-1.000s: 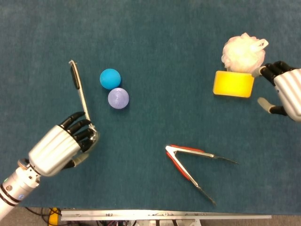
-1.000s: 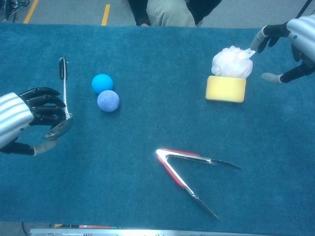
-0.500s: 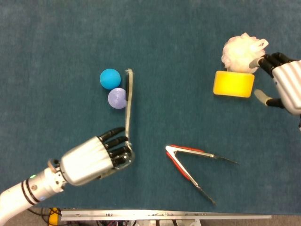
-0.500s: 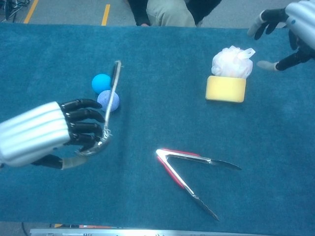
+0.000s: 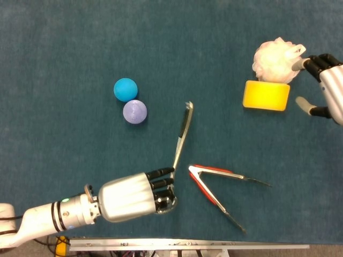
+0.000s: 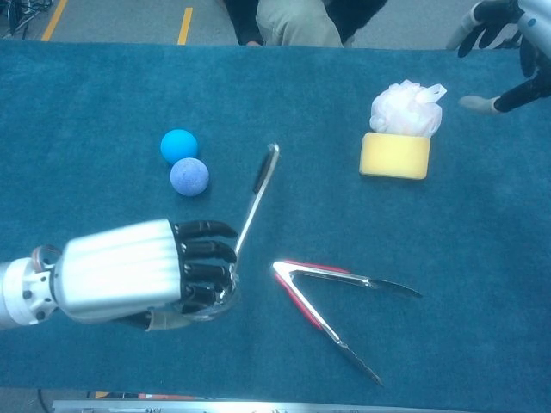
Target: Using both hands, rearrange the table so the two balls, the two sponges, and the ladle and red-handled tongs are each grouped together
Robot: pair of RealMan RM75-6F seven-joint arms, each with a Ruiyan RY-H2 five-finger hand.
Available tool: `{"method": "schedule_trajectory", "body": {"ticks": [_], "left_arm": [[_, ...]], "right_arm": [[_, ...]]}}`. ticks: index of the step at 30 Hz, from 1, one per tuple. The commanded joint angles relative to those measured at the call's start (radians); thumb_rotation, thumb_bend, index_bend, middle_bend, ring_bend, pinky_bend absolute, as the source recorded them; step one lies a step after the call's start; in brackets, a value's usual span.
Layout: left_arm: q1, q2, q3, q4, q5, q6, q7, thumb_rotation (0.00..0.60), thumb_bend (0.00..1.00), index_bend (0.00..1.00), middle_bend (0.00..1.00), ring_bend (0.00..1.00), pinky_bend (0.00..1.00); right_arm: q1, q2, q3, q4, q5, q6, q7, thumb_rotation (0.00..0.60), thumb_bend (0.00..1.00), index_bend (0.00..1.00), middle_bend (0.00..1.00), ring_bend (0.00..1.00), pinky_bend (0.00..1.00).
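My left hand (image 5: 134, 195) (image 6: 142, 275) grips the bowl end of the metal ladle (image 5: 181, 135) (image 6: 256, 185), whose handle slants up and to the right, just left of the red-handled tongs (image 5: 220, 186) (image 6: 331, 301). The tongs lie spread on the cloth at front centre. A blue ball (image 5: 126, 89) (image 6: 178, 145) and a lilac ball (image 5: 135, 112) (image 6: 188, 176) touch each other at the left. A yellow sponge (image 5: 266, 95) (image 6: 395, 156) lies against a white mesh sponge (image 5: 277, 60) (image 6: 406, 108) at the right. My right hand (image 5: 328, 92) (image 6: 508, 47) hovers beside them, fingers apart, holding nothing.
The blue cloth table (image 5: 193, 43) ends at a metal front edge (image 5: 187, 245). A seated person (image 6: 297, 21) is beyond the far edge.
My left hand has carried the ladle rightward from the left side, past the balls, to beside the tongs. The right hand has drawn back slightly from the white sponge.
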Motion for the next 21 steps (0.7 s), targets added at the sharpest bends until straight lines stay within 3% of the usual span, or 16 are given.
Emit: {"method": "schedule_trajectory", "body": {"ticks": [1, 21], "left_arm": [[-0.019, -0.011, 0.012, 0.003, 0.009, -0.021, 0.002, 0.600, 0.37, 0.70, 0.41, 0.25, 0.18], [-0.131, -0.078, 0.038, 0.012, 0.005, -0.174, 0.068, 0.600, 0.37, 0.63, 0.36, 0.22, 0.18]], "right_arm": [[0.000, -0.002, 0.000, 0.004, 0.002, 0.001, 0.004, 0.600, 0.17, 0.37, 0.42, 0.34, 0.64], [-0.008, -0.011, -0.008, 0.041, 0.013, 0.000, 0.044, 0.600, 0.16, 0.37, 0.42, 0.34, 0.64]]}}
